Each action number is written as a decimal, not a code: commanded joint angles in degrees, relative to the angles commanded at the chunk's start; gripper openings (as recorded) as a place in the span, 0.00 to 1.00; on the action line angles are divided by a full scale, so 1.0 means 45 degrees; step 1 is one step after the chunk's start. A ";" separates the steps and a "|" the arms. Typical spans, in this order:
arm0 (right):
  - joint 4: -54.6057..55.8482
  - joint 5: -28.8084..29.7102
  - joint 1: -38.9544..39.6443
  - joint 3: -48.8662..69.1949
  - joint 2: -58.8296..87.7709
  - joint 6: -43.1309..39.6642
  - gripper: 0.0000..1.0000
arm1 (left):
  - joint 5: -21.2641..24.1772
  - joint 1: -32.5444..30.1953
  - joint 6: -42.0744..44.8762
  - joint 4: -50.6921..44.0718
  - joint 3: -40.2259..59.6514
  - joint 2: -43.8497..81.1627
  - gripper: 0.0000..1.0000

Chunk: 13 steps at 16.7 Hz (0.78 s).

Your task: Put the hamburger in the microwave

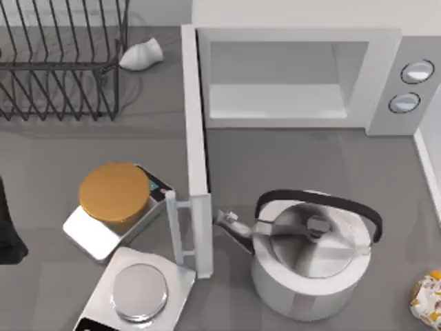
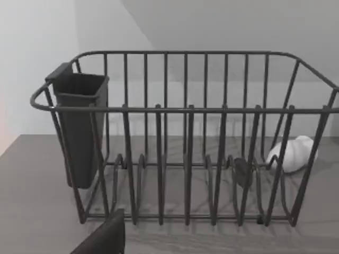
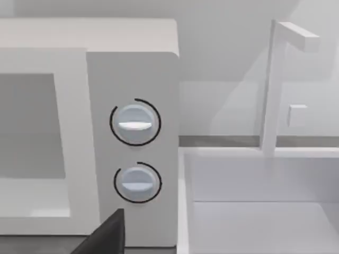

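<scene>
- A dark wire dish rack [image 2: 185, 159] stands upright on a grey desk [image 2: 32, 211], spanning most of the picture.
- A dark rectangular cup [image 2: 79, 127] hangs on the rack's end at about nine o'clock, its top level with the rim.
- A plain white pointed lump [image 2: 294, 153] lies on the desk behind the rack's bars at about three o'clock.
- A dark angled part [image 2: 103, 238], probably one of the arm's own fingers, juts in at about seven o'clock.
- A pale wall [image 2: 32, 53] rises behind the desk.

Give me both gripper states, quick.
Left gripper: cannot be told; it faces the dish rack.
Right gripper: cannot be told; it faces the microwave dials.
</scene>
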 joint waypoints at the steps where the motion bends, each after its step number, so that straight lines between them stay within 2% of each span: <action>1: 0.0000 0.0000 0.0000 0.0000 0.0000 0.0000 1.00 | 0.0000 0.0000 0.0000 0.0000 0.0000 0.0000 1.00; 4: -0.0407 -0.0011 0.0153 0.0362 0.0436 -0.0230 1.00 | 0.0000 0.0000 0.0000 0.0000 0.0000 0.0000 1.00; 7: -0.1804 -0.0013 0.0626 0.1556 0.2071 -0.1004 1.00 | 0.0000 0.0000 0.0000 0.0000 0.0000 0.0000 1.00; 13: -0.6344 0.0027 0.2031 0.4992 0.8744 -0.3392 1.00 | 0.0000 0.0000 0.0000 0.0000 0.0000 0.0000 1.00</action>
